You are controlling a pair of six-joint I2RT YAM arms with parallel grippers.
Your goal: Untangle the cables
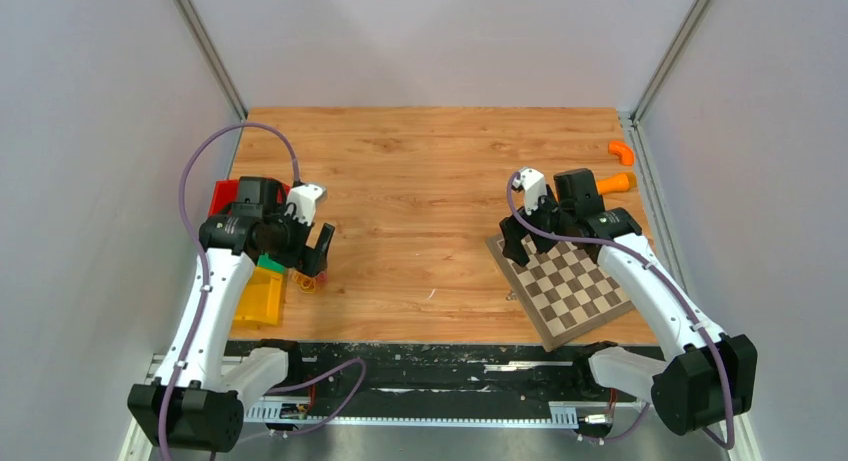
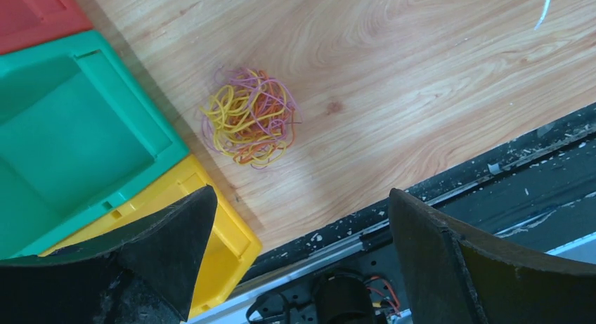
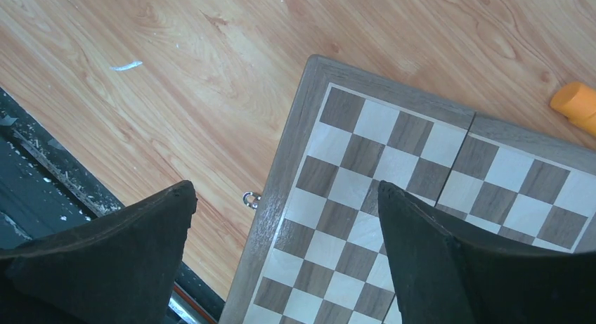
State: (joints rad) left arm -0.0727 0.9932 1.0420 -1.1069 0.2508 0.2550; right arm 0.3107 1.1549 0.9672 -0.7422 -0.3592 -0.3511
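Note:
The cables (image 2: 249, 117) are thin yellow, orange and purple strands balled into one small tangle on the wooden table, just right of the green bin. In the top view the cables (image 1: 305, 279) peek out below the left gripper (image 1: 318, 251). In the left wrist view my left gripper (image 2: 301, 192) hovers above the table on the near side of the tangle, jaws wide apart and holding nothing. My right gripper (image 1: 528, 239) hangs open over the left edge of the chessboard, far from the cables; in its wrist view the right gripper (image 3: 286, 187) is empty.
Red (image 2: 35, 11), green (image 2: 77, 127) and yellow (image 2: 211, 232) bins sit in a row left of the tangle. A folding chessboard (image 1: 570, 286) lies at the right. Two orange pieces (image 1: 622, 152) (image 1: 615, 183) rest at the far right. A black rail (image 1: 430, 366) runs along the near edge.

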